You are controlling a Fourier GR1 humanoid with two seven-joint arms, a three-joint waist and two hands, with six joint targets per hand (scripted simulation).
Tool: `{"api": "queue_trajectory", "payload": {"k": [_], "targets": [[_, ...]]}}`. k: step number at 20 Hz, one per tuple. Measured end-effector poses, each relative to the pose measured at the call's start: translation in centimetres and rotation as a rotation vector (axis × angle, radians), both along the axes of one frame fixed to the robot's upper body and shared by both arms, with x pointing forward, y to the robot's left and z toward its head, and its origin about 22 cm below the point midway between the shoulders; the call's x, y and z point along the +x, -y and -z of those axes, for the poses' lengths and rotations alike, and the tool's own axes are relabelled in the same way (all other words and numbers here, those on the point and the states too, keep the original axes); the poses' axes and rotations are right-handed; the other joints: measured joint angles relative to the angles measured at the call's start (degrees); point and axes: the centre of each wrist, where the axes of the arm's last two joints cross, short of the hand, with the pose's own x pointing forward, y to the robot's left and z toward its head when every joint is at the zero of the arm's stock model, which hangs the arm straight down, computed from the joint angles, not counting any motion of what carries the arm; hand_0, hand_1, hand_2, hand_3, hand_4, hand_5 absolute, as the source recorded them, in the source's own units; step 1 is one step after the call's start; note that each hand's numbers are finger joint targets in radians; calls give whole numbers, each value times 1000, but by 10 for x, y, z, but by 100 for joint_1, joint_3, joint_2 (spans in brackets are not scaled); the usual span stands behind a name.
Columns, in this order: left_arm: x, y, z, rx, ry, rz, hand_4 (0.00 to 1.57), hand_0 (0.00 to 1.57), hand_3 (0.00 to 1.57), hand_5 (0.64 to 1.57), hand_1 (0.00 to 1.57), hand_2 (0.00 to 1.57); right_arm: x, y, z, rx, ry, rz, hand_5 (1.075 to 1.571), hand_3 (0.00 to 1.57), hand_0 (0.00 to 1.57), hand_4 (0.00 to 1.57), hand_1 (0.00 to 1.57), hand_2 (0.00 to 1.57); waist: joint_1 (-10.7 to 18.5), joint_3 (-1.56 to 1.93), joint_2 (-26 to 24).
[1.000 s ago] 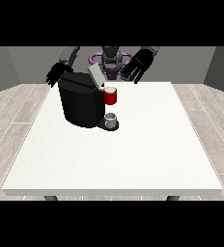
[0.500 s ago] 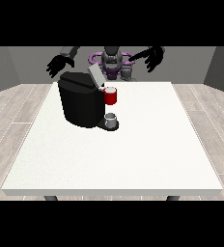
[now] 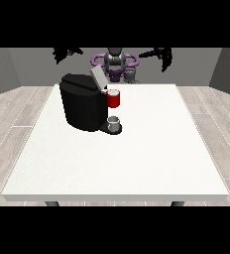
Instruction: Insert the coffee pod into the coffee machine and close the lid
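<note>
Risk, judged: with both hands raised at upper frame, any descent could clip the propped lid (image 3: 97,77) of the coffee machine (image 3: 85,104).

Hand at view's left (image 3: 66,52) and hand at view's right (image 3: 162,54): nothing held or touched; finger spread cannot be told.

A grey thing (image 3: 114,122) is seen at the machine's base on the bench (image 3: 137,158); not confirmed as the pod.

Both hands (image 3: 67,52) (image 3: 162,54) raised high, spread wide apart.
</note>
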Motion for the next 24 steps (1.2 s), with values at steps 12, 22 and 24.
{"api": "queue_trajectory", "payload": {"k": [12, 22, 24], "targets": [[-32, 13, 23, -155, -30, 4, 204, 0, 0, 1571, 0, 0, 30, -13, -45, -63, 79, -148, 1571, 0, 0, 238, 0, 0, 605, 1, 58], [-51, 8, 3, -194, 27, -10, 0, 0, 0, 1571, 0, 0, 50, -30, -54, -62, 114, -213, 1571, 0, 0, 0, 0, 0, 764, 2, 527], [-51, 6, -5, -199, 59, -5, 0, 0, 0, 1571, 0, 0, 58, -30, -59, -59, 141, -211, 1571, 0, 0, 0, 0, 0, 825, 3, 760]]}}
